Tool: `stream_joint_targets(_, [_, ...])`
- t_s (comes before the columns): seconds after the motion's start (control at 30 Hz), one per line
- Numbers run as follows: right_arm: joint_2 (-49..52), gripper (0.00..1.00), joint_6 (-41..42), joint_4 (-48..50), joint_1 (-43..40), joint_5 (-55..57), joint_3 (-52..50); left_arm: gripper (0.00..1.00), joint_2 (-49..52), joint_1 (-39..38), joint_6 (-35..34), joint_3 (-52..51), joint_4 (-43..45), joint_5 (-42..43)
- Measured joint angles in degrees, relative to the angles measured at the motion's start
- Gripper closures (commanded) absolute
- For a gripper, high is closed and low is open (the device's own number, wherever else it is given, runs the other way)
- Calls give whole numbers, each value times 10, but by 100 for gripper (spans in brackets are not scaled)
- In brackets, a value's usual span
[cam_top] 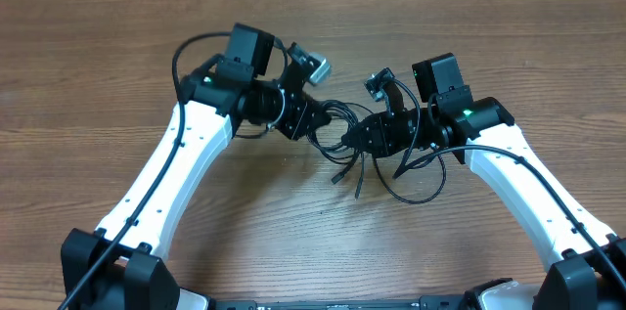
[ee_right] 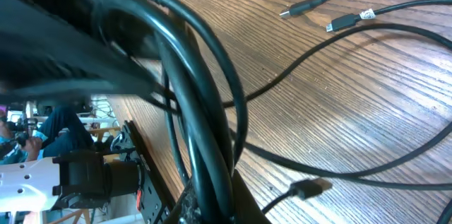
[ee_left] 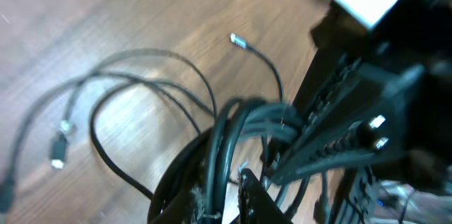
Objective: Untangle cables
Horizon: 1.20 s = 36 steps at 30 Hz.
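Left gripper (cam_top: 316, 122) and right gripper (cam_top: 359, 138) are both at the tangled black cables (ee_right: 205, 153) between them. Loose loops trail beside the right gripper on the brown wood-grain worktop (cam_top: 293, 242).

No text, brand, number or sign can be read in any of the three views. The only label-like thing is a small white tag (ee_right: 365, 14) on one of the cables (ee_right: 402, 6), near the upper right of the right wrist view; it is too small and blurred for any print on it to be made out
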Motion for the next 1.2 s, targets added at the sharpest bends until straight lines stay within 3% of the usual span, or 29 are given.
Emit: stream_joint_targets(1.2, [0, 96, 0, 0, 0, 0, 0, 83, 0, -39, -1, 25, -41, -71])
